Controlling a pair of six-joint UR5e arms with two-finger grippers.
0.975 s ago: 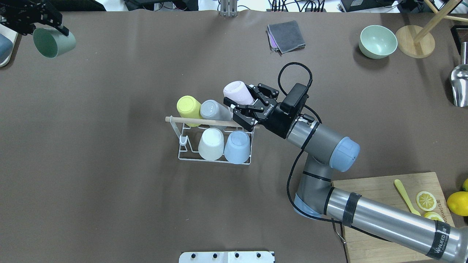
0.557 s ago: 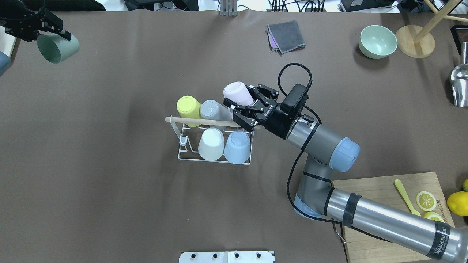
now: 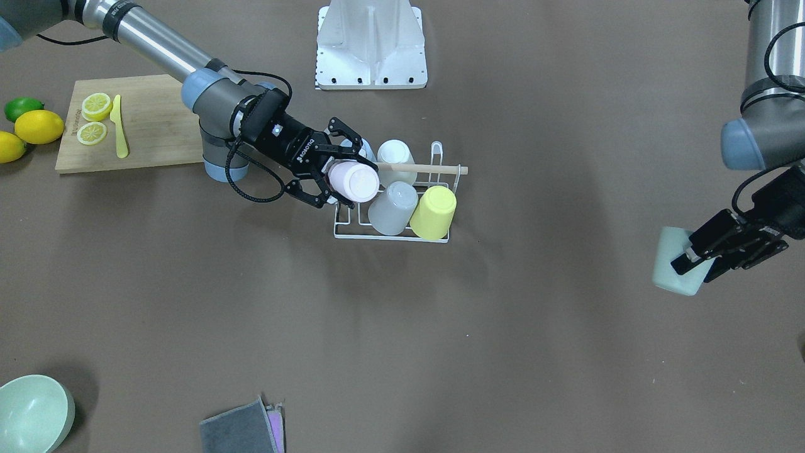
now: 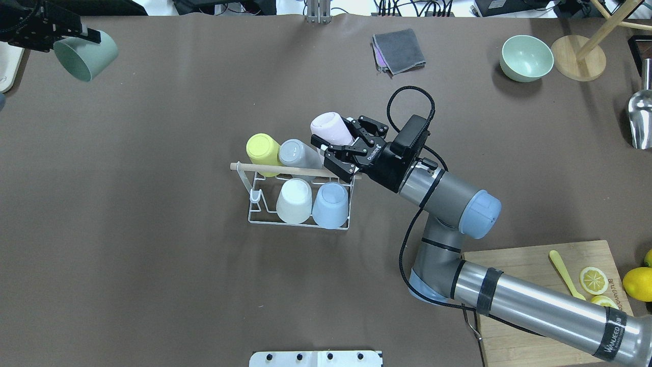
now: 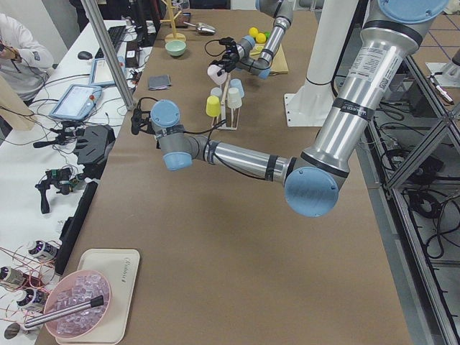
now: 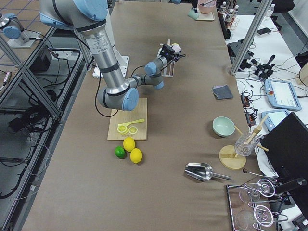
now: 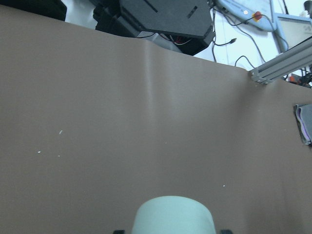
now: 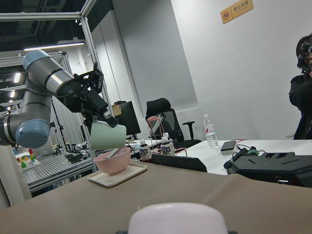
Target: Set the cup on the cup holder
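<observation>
Ana: Since a second ago the left gripper (image 3: 704,255) has carried the green cup (image 4: 84,55) a little rightward along the far edge; the right gripper (image 4: 340,136) has barely stirred.

Ben: How much room is there?

Ana: The table (image 4: 153,265) is a wide brown sheet. A long bare stretch lies between the green cup, in the far left corner, and the cup holder (image 4: 300,223) near the middle. The right arm (image 4: 540,311) reaches in from the near right, over a wooden cutting board (image 4: 519,260). A pale green bowl (image 4: 527,58) and a folded grey cloth (image 4: 400,51) sit along the far edge.

Ben: Which way does the holder run?

Ana: Its long axis, like the wooden rod (image 4: 265,167) on top, runs left to right. A yellow cup (image 4: 262,148) and a grey cup (image 4: 298,153) stand upturned in the far row. A white cup (image 4: 294,201) and a blue cup (image 4: 331,204) fill the near row, with a bare prong (image 4: 256,196) at its left end.

Ben: And the grippers?

Ana: The right one clasps the pink cup (image 4: 328,126) just above the far row's right end, beside the grey cup, base tilted up toward the far left. The left one clasps the green cup round its body, off the table, mouth turned near-left.

Ben: Any writing?

Ana: ROBOTIQ on the right gripper's body; a band round the right forearm reads something like WANEED. Print on the board is too small to read.
</observation>
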